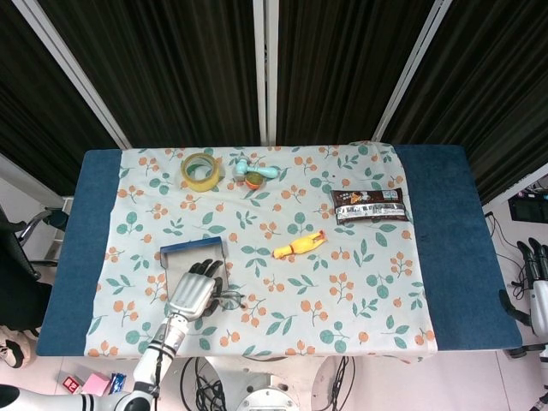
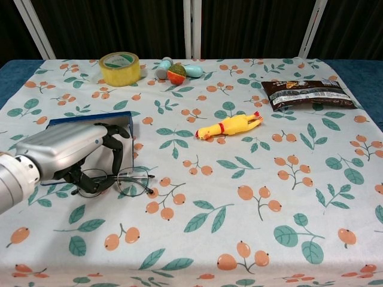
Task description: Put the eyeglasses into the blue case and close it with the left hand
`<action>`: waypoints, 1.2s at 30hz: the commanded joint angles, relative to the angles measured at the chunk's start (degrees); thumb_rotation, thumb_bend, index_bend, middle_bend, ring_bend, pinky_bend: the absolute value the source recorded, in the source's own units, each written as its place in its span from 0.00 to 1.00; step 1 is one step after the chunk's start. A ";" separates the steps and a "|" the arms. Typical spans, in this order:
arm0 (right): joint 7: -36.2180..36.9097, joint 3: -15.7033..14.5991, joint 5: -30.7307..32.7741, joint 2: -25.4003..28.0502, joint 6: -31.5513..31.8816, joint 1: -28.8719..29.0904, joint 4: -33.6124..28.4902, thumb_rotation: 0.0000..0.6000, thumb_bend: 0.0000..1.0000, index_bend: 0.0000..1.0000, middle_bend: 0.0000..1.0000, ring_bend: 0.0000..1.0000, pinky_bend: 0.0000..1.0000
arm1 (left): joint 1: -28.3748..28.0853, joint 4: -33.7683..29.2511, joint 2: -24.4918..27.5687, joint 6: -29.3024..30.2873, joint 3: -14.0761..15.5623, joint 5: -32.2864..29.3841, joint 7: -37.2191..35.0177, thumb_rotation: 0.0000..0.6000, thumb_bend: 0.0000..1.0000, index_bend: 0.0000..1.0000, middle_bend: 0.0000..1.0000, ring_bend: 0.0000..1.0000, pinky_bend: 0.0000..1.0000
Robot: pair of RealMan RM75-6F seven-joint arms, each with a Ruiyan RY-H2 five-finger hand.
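On the table (image 1: 445, 248), blue at both ends, lies a floral cloth (image 1: 342, 300) that carries every item. Left arm (image 1: 154, 355): rises from the near edge and angles up toward the blue case, ending in the left hand (image 2: 66, 149), which is held palm down and low over the cloth, its silver back uppermost. Dark fingers (image 2: 115, 143) curl downward, with the tips at the left lens and frame of the eyeglasses; whether they actually pinch the frame cannot be told from either view. Right hand (image 1: 538, 278): hangs off the table at the far right edge of the head view, well apart from all items; its fingers point upward, and how far they are spread cannot be told. Blue case (image 2: 90, 121): open, sitting just behind the left hand, partly hidden by it. Snack packet (image 2: 308, 94): dark, lying flat toward the far right of the cloth. Tape roll (image 2: 119, 68): yellow, at the far left. Rubber chicken (image 2: 230, 126): yellow, lying near the middle of the cloth. Eyeglasses (image 2: 128, 181): thin dark frame, resting on the cloth just in front of the case, right lens clear of the hand. Small dumbbell toy (image 2: 178, 70): pale blue, beside the tape at the far edge.
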 commanded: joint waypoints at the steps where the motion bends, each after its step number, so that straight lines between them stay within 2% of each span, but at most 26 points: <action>1: -0.02 0.00 0.04 -0.05 -0.02 0.00 0.05 1.00 0.24 0.00 0.00 0.00 0.00 | -0.21 -0.08 0.09 -0.34 0.03 -0.79 0.00 1.00 0.35 0.55 0.13 0.09 0.18; 6: -0.11 0.01 0.02 -0.06 0.00 0.00 0.02 1.00 0.24 0.00 0.00 0.00 0.00 | -0.48 -0.23 -0.03 -0.32 0.04 -1.47 -0.26 1.00 0.36 0.57 0.14 0.09 0.18; 17: -0.20 -0.12 -0.11 -0.10 -0.11 0.03 0.01 1.00 0.24 0.00 0.00 0.00 0.00 | -0.64 -1.23 0.37 1.41 -0.36 -2.54 0.15 1.00 0.48 0.60 0.16 0.09 0.18; 23: -0.57 -0.05 -0.26 -0.01 0.21 0.00 -0.24 1.00 0.24 0.00 0.00 0.00 0.00 | -0.85 -1.67 1.61 3.91 -2.60 -2.31 -0.04 1.00 0.48 0.60 0.16 0.09 0.18; 31: -1.48 -0.03 -1.64 -0.58 2.34 -0.36 -0.32 1.00 0.24 0.00 0.00 0.00 0.00 | -3.32 4.85 1.12 4.46 -3.30 0.92 2.65 1.00 0.49 0.60 0.16 0.09 0.18; 36: -1.95 -0.02 -1.81 -0.32 2.73 -0.50 -0.96 1.00 0.24 0.00 0.00 0.00 0.00 | -4.43 9.58 0.03 3.33 -4.00 -0.15 3.50 1.00 0.49 0.61 0.15 0.09 0.18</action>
